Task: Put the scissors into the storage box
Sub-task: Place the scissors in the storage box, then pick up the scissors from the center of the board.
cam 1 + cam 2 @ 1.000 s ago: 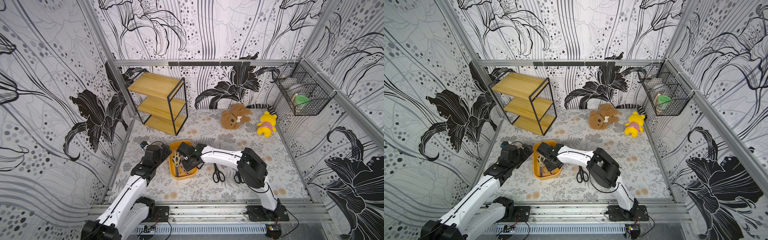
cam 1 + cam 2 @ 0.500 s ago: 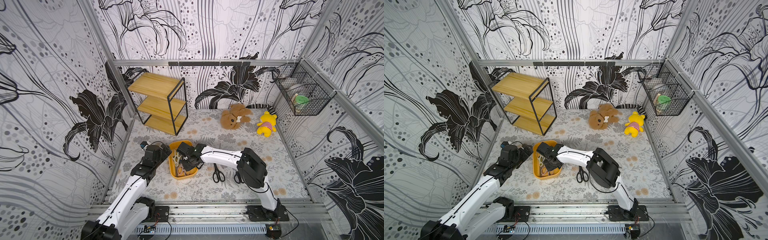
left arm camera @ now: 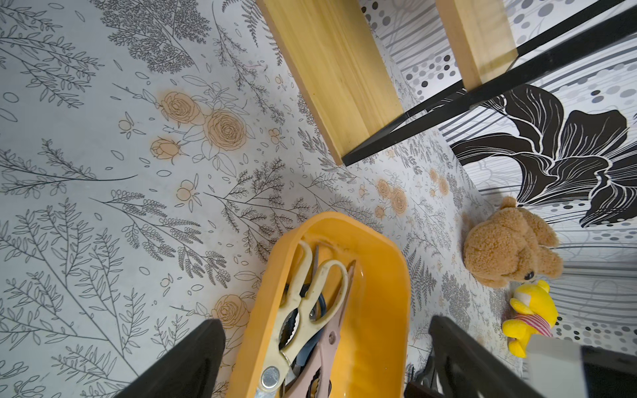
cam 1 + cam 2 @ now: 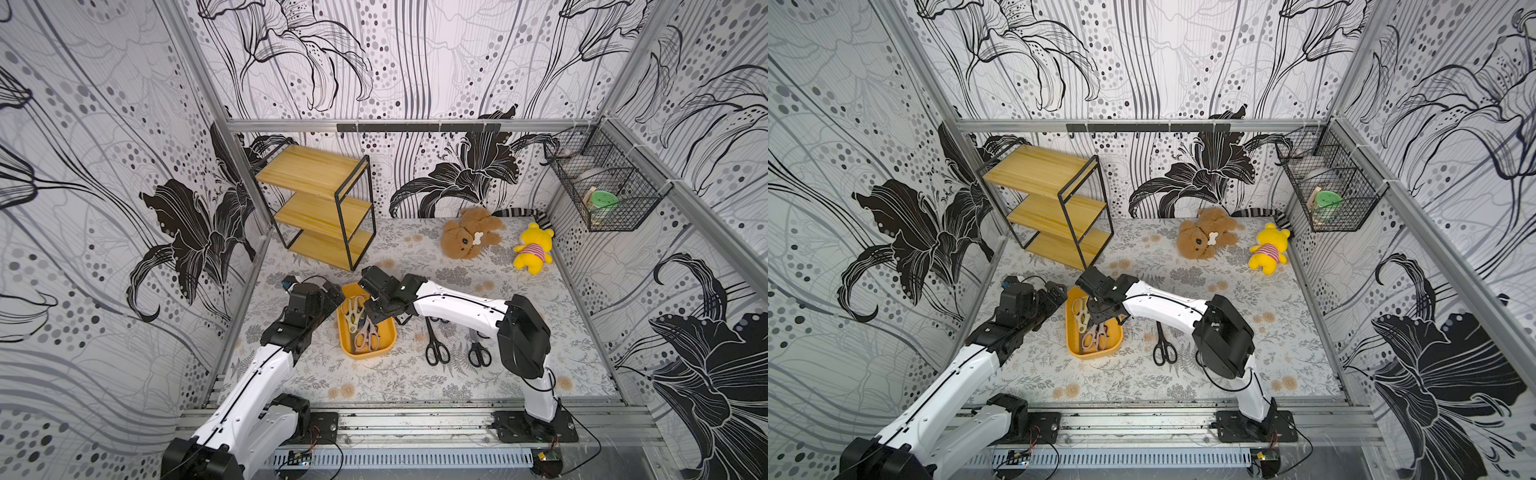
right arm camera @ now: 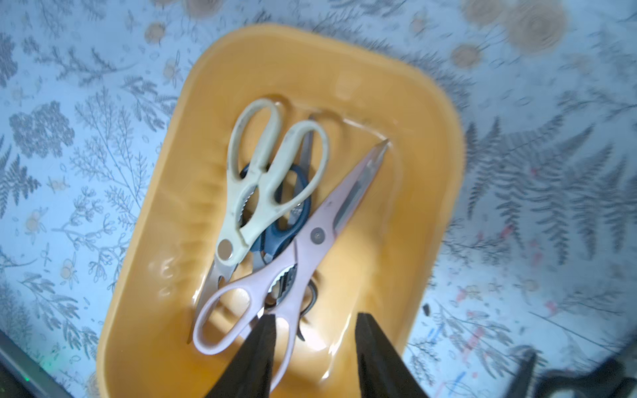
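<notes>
Right gripper (image 5: 315, 320) hovers with jaws apart and empty above the shallow orange-yellow plastic storage box (image 5: 431, 193), apparently so the pale pink-handled steel scissors (image 5: 310, 248) lie free inside.

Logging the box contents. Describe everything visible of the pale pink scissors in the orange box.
The pale pink scissors look like plastic-handled kitchen shears: two oval finger loops, a toothed notch between the handles, a round grey pivot, and closed blades, pink with a grey steel edge. They lie diagonally inside the storage box, crossing over the dark blue pair and the blades of the cream shears. The right gripper stands open over the handle loops; whether it touches them cannot be told.
</notes>
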Action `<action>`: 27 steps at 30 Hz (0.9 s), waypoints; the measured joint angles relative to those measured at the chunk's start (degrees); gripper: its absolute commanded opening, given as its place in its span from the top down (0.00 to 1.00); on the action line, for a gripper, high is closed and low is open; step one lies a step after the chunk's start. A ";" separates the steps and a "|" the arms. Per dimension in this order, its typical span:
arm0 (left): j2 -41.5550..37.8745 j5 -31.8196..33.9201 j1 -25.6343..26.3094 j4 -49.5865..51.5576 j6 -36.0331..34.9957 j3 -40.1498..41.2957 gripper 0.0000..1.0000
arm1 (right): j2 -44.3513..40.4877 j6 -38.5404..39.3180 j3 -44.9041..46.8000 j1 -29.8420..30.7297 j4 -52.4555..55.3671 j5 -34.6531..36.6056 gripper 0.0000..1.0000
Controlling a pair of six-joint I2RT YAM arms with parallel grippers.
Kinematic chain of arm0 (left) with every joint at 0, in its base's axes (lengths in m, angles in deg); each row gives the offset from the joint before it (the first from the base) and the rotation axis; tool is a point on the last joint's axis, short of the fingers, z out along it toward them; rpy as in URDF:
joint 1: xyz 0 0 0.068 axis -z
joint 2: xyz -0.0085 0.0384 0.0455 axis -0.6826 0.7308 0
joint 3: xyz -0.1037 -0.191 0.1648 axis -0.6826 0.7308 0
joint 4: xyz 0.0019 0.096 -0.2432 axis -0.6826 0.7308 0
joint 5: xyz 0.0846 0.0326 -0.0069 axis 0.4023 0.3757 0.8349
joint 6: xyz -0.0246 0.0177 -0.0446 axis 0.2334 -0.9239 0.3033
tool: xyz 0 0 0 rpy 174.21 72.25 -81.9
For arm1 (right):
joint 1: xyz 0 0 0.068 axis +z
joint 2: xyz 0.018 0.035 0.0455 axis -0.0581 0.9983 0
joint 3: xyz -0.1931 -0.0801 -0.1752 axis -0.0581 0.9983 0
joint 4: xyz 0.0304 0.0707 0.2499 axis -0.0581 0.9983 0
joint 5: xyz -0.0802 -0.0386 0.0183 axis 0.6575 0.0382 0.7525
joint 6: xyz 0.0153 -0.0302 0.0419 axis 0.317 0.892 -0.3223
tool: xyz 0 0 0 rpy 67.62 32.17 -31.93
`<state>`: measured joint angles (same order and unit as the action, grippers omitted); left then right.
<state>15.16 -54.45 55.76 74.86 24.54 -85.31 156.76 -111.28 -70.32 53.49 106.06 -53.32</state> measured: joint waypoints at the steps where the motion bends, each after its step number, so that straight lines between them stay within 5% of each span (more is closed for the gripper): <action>1: 0.35 -0.50 0.00 0.07 0.00 -0.39 0.03 | -0.92 0.00 0.66 -0.81 -0.44 0.26 0.57; 11: 2.97 -4.79 1.42 -0.26 0.22 -1.77 0.02 | -10.95 -0.02 16.48 -9.73 -1.53 1.33 0.57; 27: 5.86 -4.85 7.15 -2.80 2.73 -1.86 0.02 | -19.96 1.49 36.24 -9.88 1.84 -2.45 0.64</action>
<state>21.02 -59.30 62.90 72.06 27.27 -87.17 136.80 -109.79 -34.08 43.61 107.89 -55.77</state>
